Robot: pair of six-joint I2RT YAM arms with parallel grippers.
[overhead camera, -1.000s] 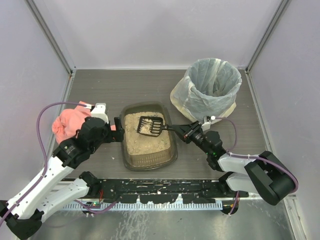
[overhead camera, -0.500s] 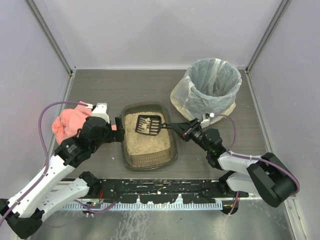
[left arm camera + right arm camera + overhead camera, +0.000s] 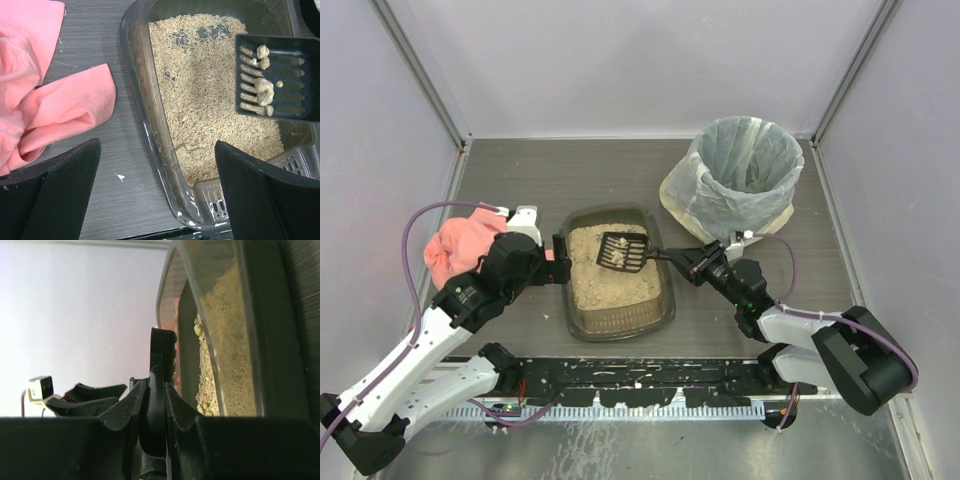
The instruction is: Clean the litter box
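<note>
The litter box [image 3: 620, 318] is a dark translucent tray of tan granules in the middle of the table. My right gripper [image 3: 692, 262] is shut on the handle of a black slotted scoop [image 3: 625, 252], held level above the litter with a few pale clumps [image 3: 264, 91] on it. In the right wrist view the fingers [image 3: 130, 407] clamp the scoop handle [image 3: 156, 390] edge-on beside the box wall [image 3: 220, 315]. My left gripper [image 3: 557, 258] is open at the box's left rim [image 3: 131, 75], both fingers held above the wall.
A round bin [image 3: 745, 175] lined with a pale bag stands at the back right. A pink cloth [image 3: 460, 245] lies left of the box, close to my left arm, and also shows in the left wrist view [image 3: 45, 100].
The scoop has shifted slightly to the right over the litter, still carrying clumps. The left arm has barely moved.
</note>
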